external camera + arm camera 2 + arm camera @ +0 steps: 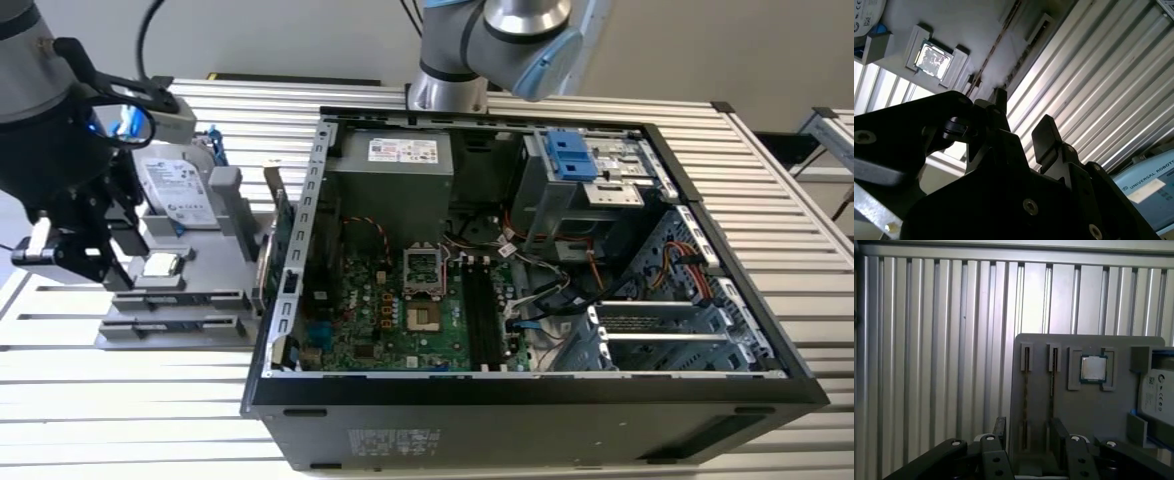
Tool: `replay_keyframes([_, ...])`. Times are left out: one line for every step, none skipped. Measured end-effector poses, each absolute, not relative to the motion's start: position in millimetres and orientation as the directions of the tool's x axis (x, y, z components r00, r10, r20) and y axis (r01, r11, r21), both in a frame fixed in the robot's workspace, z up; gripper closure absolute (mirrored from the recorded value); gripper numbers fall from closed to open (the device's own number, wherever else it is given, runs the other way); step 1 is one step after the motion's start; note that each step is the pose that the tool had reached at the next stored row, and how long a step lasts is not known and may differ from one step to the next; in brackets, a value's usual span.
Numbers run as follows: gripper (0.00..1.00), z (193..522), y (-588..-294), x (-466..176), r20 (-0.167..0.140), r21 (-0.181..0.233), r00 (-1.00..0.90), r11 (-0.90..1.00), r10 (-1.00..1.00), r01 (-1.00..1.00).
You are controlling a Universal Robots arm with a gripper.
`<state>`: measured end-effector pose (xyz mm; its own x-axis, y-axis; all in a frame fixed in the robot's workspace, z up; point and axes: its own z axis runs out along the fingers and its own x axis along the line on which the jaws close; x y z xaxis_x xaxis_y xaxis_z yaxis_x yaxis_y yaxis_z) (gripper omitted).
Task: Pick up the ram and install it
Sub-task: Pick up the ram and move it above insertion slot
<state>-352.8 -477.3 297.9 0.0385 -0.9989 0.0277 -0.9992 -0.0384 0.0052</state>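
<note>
Gripper (pixel 1028 422) positioned above the grey fixture (pixel 1089 415) on the surface (pixel 929 340). Fingers (pixel 1057 437) are spread and empty, aligned to either side of the ram (pixel 1026 385), which is stood on edge in its slot, presumably for clasping.

The ram (pixel 1026 390) stands on its long edge in a narrow slot of a gray holder (pixel 1104 410). Seen edge-on, it is a thin brownish strip. It lies beyond the spread jaws, clear of them. In the first wrist view it lines up with the gap between them. A second stick (pixel 1054 385) stands just beside it, parallel.
</note>
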Motion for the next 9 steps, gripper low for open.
replay_keyframes([0.00,297.2,-476.9,-352.9,0.028,0.005,0.038,-0.038,-0.999,-0.999])
replay_keyframes([0.00,296.6,-476.6,-352.9,0.029,0.005,0.038,-0.038,-0.999,-0.999])
replay_keyframes([0.00,296.0,-476.3,-352.8,0.030,0.005,0.038,-0.038,-0.999,-0.999])
replay_keyframes([0.00,295.3,-475.9,-352.9,0.030,0.005,0.038,-0.038,-0.999,-0.999])
replay_keyframes([0.00,294.5,-475.5,-352.9,0.031,0.005,0.038,-0.038,-0.999,-0.999])
replay_keyframes([0.00,293.7,-475.1,-352.9,0.032,0.005,0.038,-0.038,-0.999,-0.999])
replay_keyframes([0.00,293.0,-474.6,-352.9,0.032,0.005,0.038,-0.038,-0.999,-0.999])
replay_keyframes([0.00,292.2,-474.2,-352.9,0.033,0.005,0.038,-0.038,-0.999,-0.999])
replay_keyframes([0.00,291.4,-473.7,-352.9,0.034,0.005,0.038,-0.038,-0.999,-0.999])
